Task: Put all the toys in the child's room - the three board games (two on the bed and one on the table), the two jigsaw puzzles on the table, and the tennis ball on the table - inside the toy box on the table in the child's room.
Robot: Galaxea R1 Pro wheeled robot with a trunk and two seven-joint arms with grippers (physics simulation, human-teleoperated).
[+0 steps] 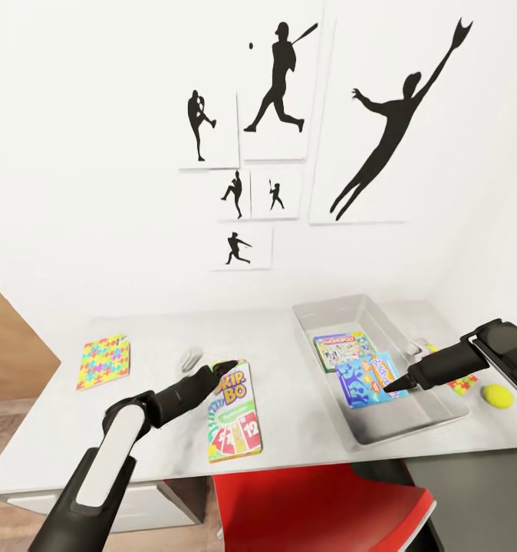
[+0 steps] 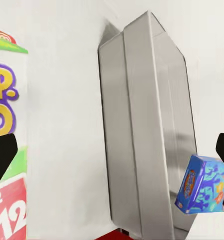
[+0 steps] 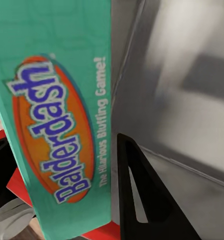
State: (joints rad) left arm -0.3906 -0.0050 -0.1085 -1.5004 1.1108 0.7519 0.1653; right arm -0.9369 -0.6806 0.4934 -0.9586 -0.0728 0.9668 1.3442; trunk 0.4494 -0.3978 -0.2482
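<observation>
The light grey toy box (image 1: 435, 399) stands on the right half of the table (image 1: 159, 414). A Monopoly board game (image 1: 343, 350) lies flat inside it. My right gripper (image 1: 400, 381) is shut on a light blue Balderdash board game (image 1: 366, 381), held tilted over the box's inside; in the right wrist view the game (image 3: 57, 125) sits between my fingers (image 3: 141, 200). My left gripper (image 1: 226, 370) is open just above the top end of the Skip-Bo board game (image 1: 234, 414). One jigsaw puzzle (image 1: 103, 360) lies at the left, another (image 1: 463, 383) shows partly behind my right arm. The tennis ball (image 1: 496, 395) rests beside it.
A red chair (image 1: 320, 506) is pushed under the table's front edge. A small grey object (image 1: 191, 358) lies near my left gripper. Black sports silhouettes (image 1: 278, 77) hang on the white wall behind the table. Wood floor (image 1: 5, 360) shows at the left.
</observation>
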